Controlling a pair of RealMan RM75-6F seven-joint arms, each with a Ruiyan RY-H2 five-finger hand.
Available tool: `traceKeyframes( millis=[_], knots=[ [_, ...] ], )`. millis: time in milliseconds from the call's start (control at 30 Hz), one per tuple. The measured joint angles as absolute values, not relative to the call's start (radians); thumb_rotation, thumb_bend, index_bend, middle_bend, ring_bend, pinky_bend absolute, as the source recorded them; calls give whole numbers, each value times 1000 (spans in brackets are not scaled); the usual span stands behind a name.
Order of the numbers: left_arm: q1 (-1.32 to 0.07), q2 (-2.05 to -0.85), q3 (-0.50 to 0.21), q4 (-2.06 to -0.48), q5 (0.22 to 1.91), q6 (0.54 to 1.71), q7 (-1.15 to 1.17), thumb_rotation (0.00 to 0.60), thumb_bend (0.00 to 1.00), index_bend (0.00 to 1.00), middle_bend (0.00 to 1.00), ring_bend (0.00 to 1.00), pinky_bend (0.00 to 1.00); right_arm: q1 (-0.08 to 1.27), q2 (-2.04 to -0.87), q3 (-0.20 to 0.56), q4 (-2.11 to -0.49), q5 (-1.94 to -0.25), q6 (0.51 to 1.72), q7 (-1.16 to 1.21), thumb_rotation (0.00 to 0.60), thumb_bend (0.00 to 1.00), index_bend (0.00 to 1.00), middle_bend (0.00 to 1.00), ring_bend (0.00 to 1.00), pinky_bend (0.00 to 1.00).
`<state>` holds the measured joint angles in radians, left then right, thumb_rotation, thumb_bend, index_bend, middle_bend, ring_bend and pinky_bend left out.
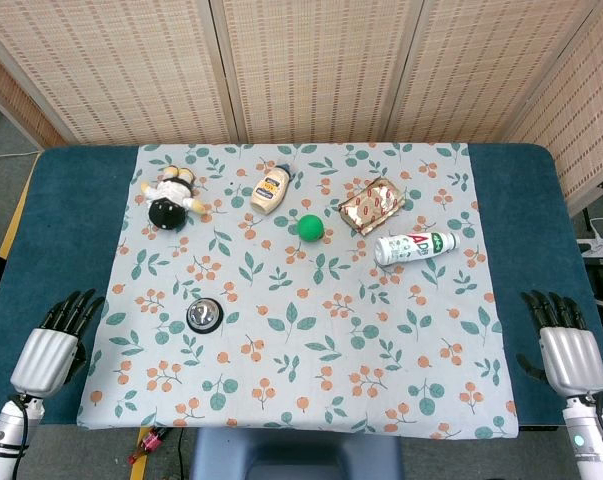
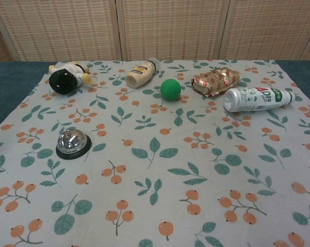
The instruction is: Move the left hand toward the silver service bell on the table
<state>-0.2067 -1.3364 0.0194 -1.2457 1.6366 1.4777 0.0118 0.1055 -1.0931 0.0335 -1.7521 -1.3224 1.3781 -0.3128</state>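
The silver bell sits on the patterned cloth in the lower left of the head view, well apart from the left hand, which rests at the far left edge, fingers spread and holding nothing. The right hand lies at the lower right edge, fingers likewise apart and empty.

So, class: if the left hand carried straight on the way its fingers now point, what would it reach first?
The left hand points up and slightly right, so it would probably first cross the edge of the floral tablecloth. The silver service bell lies off to its right, likely missed, though depth is unclear.
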Motion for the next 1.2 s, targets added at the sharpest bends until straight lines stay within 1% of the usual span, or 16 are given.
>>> traceKeyframes(
  millis=[167, 300, 433, 533, 733, 867, 967, 1067, 1200],
  knots=[
    [-209, -1338, 19, -1242, 1638, 1477, 10, 600, 1000, 0, 36, 10, 166, 107, -1087, 28, -1759, -1324, 1366, -308, 600, 153, 90, 51, 0, 53],
    [-217, -1347, 24, -1234, 1649, 1470, 0, 600, 1000, 0, 12, 3, 157, 110, -1073, 24, -1772, -1314, 1339, -297, 600, 153, 90, 51, 0, 53],
    [-233, -1356, 35, -1236, 1668, 1451, -64, 600, 1000, 0, 0, 0, 135, 115, -1068, 24, -1781, -1295, 1326, -310, 600, 153, 90, 51, 0, 53],
    [-262, -1386, 44, -1219, 1698, 1431, -136, 600, 1000, 0, 0, 0, 124, 117, -1071, 22, -1779, -1293, 1319, -319, 600, 153, 90, 51, 0, 53],
    [-330, -1533, 38, -1131, 1732, 1380, -143, 600, 1000, 0, 0, 0, 116, 123, -1064, 21, -1776, -1291, 1303, -304, 600, 153, 90, 51, 0, 53],
    [-374, -1665, 27, -1019, 1730, 1325, -134, 600, 1000, 0, 0, 0, 115, 126, -1053, 21, -1782, -1289, 1295, -292, 600, 153, 90, 51, 0, 53],
    [-400, -1742, 22, -935, 1717, 1280, -135, 600, 1000, 0, 0, 0, 114, 125, -1046, 19, -1788, -1297, 1294, -284, 600, 153, 90, 51, 0, 53],
    [-418, -1801, 20, -861, 1702, 1249, -143, 600, 1000, 0, 0, 0, 114, 126, -1042, 18, -1789, -1298, 1291, -277, 600, 153, 90, 51, 0, 53],
    [-431, -1850, 26, -787, 1687, 1221, -175, 600, 1000, 0, 0, 0, 113, 128, -1041, 18, -1790, -1293, 1284, -274, 600, 153, 90, 51, 0, 53]
  ],
)
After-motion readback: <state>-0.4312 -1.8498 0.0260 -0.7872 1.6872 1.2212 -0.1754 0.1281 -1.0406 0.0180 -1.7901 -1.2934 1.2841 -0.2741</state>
